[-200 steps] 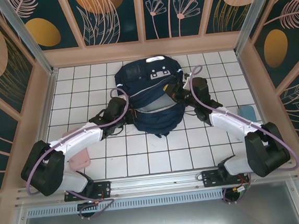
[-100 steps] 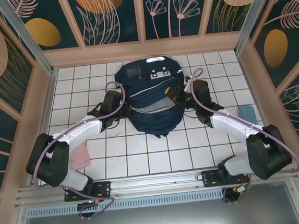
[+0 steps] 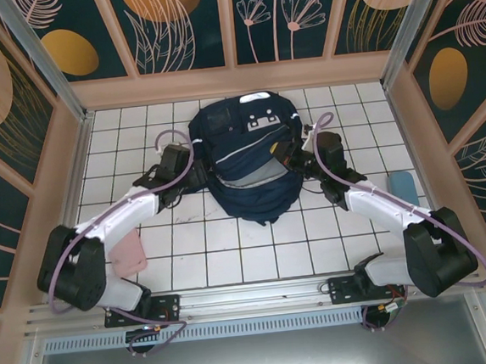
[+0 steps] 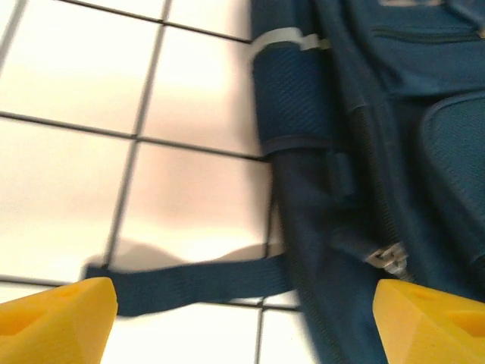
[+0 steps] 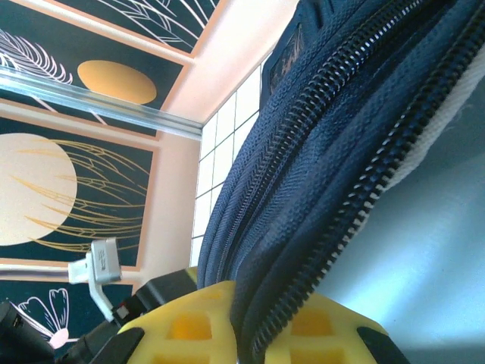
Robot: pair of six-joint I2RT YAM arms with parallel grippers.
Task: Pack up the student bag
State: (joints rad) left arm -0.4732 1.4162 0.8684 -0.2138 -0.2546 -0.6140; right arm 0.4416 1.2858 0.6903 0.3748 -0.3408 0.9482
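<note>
White tiles are covering the table [image 3: 233, 259], and the two arm bases are sitting at its near edge. A flat pink object [image 3: 131, 256] is lying near the left side, partly under the left arm. A pale blue object [image 3: 403, 187] is lying by the right wall, well apart from everything else.

Farther in, the left gripper [image 3: 195, 173] is hovering just beside the left flank of the backpack [image 3: 243, 139], with its jaws standing wide apart and holding nothing. In the left wrist view its yellow fingertips [image 4: 57, 318] are showing at the two lower corners. A dark strap [image 4: 189, 282] is lying flat on the tiles between them, and a metal zipper pull [image 4: 386, 258] is hanging on the bag's side.

The right gripper [image 3: 281, 153] is pressing against the right flank, its jaws clamping the zippered rim of the opening. In the right wrist view the yellow fingers [image 5: 189, 326] are pinching the navy fabric below the zipper teeth [image 5: 326, 152], and pale grey lining [image 5: 409, 250] is showing inside.

The backpack is resting at the middle of the far half of the table, its white patches pointing toward the far wall [image 3: 234, 80].
</note>
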